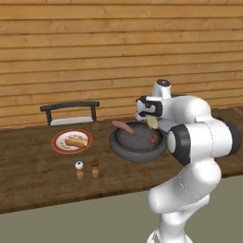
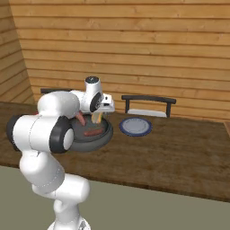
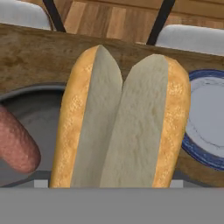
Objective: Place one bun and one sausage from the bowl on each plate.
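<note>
Wooden counter [image 1: 38, 180] ran across the left base view, with the bowl [image 1: 137, 142] near its middle. One sausage [image 1: 123, 127] leaned on the bowl's rim at 10 o'clock and another [image 1: 154, 138] lay inside at 3 o'clock. At 9 o'clock of the bowl, well apart, the red plate [image 1: 71, 141] already carried a bun but no sausage, so that plate still needed one. The gripper [image 1: 153, 122] hung over the bowl's 1 o'clock edge with a pale bun [image 1: 152, 123] in it.

From the right base view, the blue plate [image 2: 135, 126] sat bare just beside the bowl [image 2: 92, 134] at 3 o'clock. The gripper [image 2: 97, 117] held the bun [image 2: 97, 117] above the bowl, and two sausages [image 2: 93, 132] remained inside.

Through the hand view, the split bun [image 3: 122, 127] stood upright between the jaws, which were spread wide and pinching it. A sausage [image 3: 15, 146] showed at 9 o'clock, the blue plate [image 3: 205, 127] at 3 o'clock.

By my judgement about a quarter was done: the blue plate needed this bun and one sausage, and the red plate a sausage.
</note>
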Available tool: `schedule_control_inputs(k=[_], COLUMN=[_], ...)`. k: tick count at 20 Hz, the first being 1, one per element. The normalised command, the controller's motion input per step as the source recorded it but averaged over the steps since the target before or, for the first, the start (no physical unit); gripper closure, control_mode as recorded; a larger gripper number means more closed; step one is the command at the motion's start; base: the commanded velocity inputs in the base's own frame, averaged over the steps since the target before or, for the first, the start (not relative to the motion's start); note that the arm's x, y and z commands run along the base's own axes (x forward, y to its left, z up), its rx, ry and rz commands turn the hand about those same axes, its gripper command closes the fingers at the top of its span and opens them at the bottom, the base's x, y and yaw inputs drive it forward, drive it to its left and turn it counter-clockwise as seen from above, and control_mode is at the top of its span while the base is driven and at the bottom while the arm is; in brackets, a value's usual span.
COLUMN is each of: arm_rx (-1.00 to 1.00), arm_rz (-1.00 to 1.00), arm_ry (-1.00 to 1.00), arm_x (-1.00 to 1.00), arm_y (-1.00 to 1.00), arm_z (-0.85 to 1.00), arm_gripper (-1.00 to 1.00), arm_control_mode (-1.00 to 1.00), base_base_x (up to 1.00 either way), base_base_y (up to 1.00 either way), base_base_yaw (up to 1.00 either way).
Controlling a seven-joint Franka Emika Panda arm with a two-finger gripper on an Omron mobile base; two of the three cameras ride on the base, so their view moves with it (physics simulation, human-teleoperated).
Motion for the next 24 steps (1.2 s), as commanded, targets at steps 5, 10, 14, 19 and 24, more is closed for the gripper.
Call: schedule_control_inputs(k=[5,10,14,19,24], arm_rx=[0.02,0.06,0.04,0.03,0.00], arm_rz=[-0.01,-0.02,0.00,0.00,0.00], arm_ry=[-0.01,0.00,0.02,0.03,0.03], arm_x=[0.02,0.07,0.21,0.43,0.36], arm_y=[-0.69,-0.82,-0.70,-0.32,-0.24], arm_z=[0.02,-0.04,-0.17,-0.43,-0.18], arm_gripper=[1.00,1.00,1.00,1.00,1.00], arm_control_mode=[-1.00,-1.00,-1.00,-1.00,-1.00], base_base_x=[0.00,0.00,0.00,0.00,0.00], base_base_y=[0.00,0.00,0.00,0.00,0.00], base_base_yaw=[0.00,0.00,0.00,0.00,0.00])
